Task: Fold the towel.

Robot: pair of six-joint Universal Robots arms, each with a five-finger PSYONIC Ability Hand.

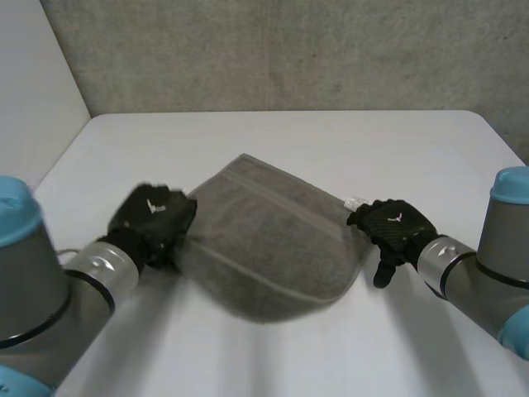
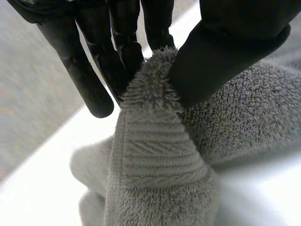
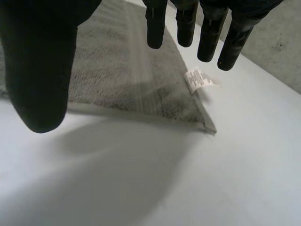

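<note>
A grey towel lies spread out in the middle of the white table, its striped border running along the far side. My left hand is at the towel's left corner. In the left wrist view its fingers and thumb pinch a raised fold of the towel. My right hand hovers at the towel's right corner with straight, spread fingers and holds nothing. The towel lies under those fingers, its white label sticking out at the corner.
A grey wall stands behind the table's far edge. Bare table surface lies in front of the towel and on both sides of it.
</note>
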